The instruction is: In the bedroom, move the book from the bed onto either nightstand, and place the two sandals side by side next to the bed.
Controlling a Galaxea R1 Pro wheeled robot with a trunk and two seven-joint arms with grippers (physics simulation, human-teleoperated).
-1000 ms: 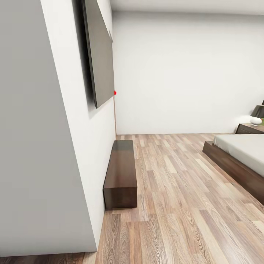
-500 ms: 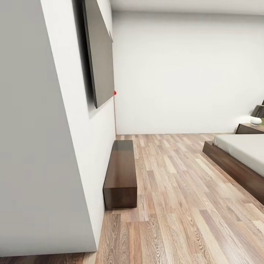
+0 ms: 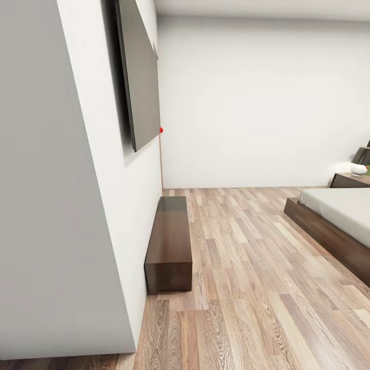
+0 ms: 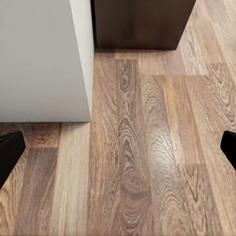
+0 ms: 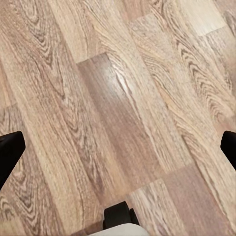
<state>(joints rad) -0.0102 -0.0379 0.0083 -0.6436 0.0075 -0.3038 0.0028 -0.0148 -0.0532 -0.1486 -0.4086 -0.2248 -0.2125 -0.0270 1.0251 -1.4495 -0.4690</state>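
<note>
You're at the bedroom doorway: the bed [image 3: 339, 218] lies ahead to your right, a nightstand [image 3: 350, 180] at its far end; book and sandals aren't visible yet. Both the left gripper [image 4: 118, 147] and right gripper [image 5: 118, 147] hang with fingers spread apart, empty, over the plank floor [image 3: 246, 267]. Your right arm is nearer the bed.

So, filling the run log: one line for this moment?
phase: in transit | bed: ahead right | bench: by wall | left end effector: open, empty | right end effector: open, empty

The head view looks forward and down along the wall [image 3: 118, 216] past the bench [image 3: 169, 241] toward the bed [image 3: 334, 216], while both wrist views face the floor [image 4: 147, 147] closely, the left sharing that wall corner and bench end.
</note>
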